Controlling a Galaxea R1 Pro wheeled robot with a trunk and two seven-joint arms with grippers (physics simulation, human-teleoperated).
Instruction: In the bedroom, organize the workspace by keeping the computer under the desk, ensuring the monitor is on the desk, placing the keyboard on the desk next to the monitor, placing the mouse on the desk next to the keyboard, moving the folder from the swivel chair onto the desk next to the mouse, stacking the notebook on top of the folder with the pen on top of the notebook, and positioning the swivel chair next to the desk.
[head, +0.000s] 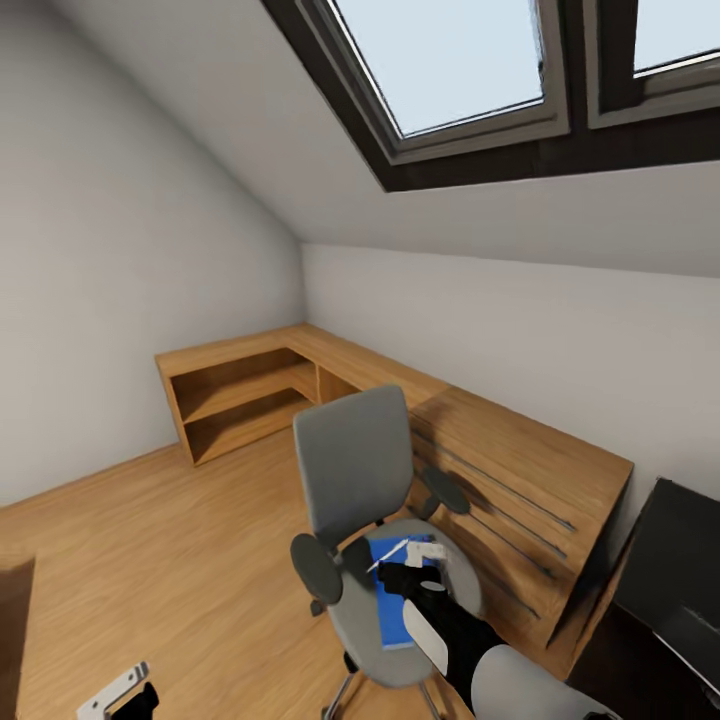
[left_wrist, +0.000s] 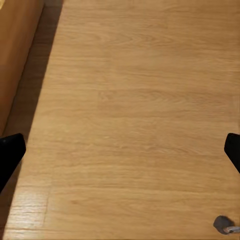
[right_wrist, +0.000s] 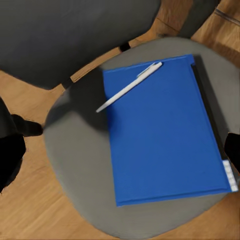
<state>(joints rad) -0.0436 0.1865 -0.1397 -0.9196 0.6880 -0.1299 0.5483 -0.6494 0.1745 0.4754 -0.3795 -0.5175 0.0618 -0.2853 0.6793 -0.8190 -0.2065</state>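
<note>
Right end effector (head: 425, 562) hovers wide open and empty over the grey-upholstered swivel chair (head: 352, 470) — the flat bright-blue folder (right_wrist: 165, 132) lies on its seat with the slim white pen (right_wrist: 129, 86) across one corner. Left end effector (left_wrist: 120, 150) hangs spread above the light wood floor (left_wrist: 130, 90). Folder and pen are not yet moved to the glossy black surface (head: 675, 560) — most of the task seems left
</note>
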